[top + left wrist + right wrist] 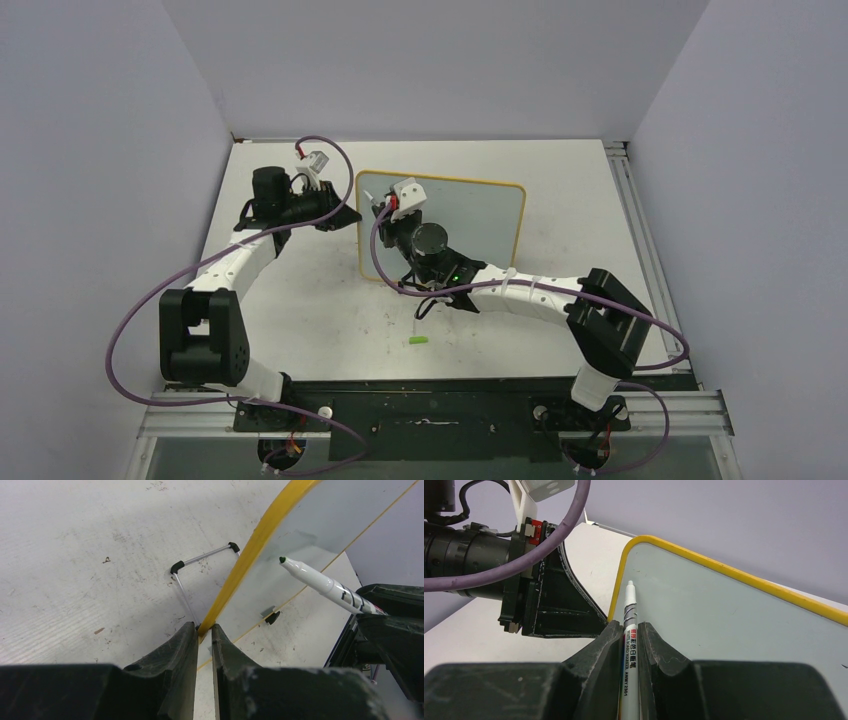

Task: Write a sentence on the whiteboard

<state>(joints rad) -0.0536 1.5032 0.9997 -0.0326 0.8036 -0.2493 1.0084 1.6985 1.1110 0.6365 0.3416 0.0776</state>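
Note:
The whiteboard (470, 215) stands tilted on the table, pale grey with a yellow frame. My left gripper (348, 215) is shut on its left frame edge, and the left wrist view shows the jaws pinching the yellow frame (205, 630). My right gripper (383, 212) is shut on a white marker pen (630, 625), uncapped. The pen's tip (630, 584) points at the board's upper left corner. It is close to the surface (724, 625), but I cannot tell if it touches. The marker (325, 584) also shows in the left wrist view. No sentence shows on the board.
A small green cap (417, 341) lies on the table in front of the board. A wire stand with black ends (200, 560) and a black clip foot (272, 617) sit by the board. A metal rail (640, 230) runs along the table's right edge, and walls enclose the table.

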